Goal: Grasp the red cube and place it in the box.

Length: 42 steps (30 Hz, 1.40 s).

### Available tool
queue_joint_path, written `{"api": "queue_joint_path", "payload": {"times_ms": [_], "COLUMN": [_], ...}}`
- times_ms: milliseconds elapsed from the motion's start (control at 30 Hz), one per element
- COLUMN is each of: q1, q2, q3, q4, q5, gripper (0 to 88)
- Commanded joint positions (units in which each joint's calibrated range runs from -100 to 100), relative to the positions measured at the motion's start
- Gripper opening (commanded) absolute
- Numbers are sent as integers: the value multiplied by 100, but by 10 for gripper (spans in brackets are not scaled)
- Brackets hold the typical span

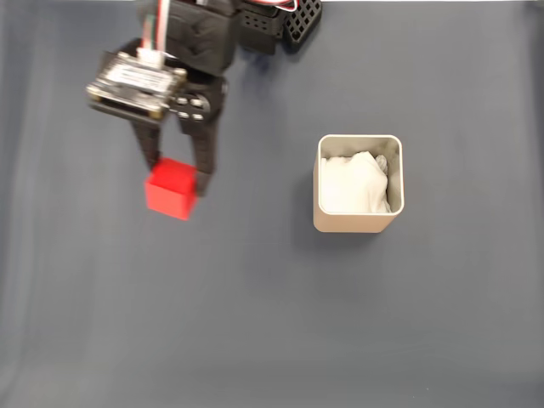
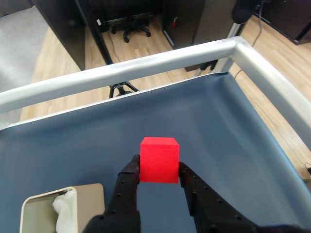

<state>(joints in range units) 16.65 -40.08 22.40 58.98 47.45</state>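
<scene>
Fixed view: I see the gripper (image 1: pixel 177 174) clamped on the red cube (image 1: pixel 171 189) at left over the dark blue table (image 1: pixel 272 323), well apart from the box (image 1: pixel 358 184) at right, which stands upright with white paper inside; the cube has no long axis and sits slightly rotated. Wrist view: both black fingers (image 2: pixel 127 182) press the cube's (image 2: pixel 159 159) side faces, one flat face toward me, box (image 2: pixel 63 209) at lower left.

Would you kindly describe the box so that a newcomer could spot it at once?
On the dark blue-grey table, look right of centre in the fixed view: the box stands there alone, beige and square with rounded corners. Unlike the red cube, it is open-topped with crumpled white paper inside.
</scene>
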Motion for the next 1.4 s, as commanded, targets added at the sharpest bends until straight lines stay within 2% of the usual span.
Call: {"api": "queue_joint_path", "payload": {"times_ms": [0, 800, 1367], "q1": [-341, -2641, -2911], "q2": [-297, -1509, -1206], "q3": [-34, 1233, 1260], "q4": [106, 967, 869], "q5": [-83, -5, 29], "gripper": [2, 1, 1]}}
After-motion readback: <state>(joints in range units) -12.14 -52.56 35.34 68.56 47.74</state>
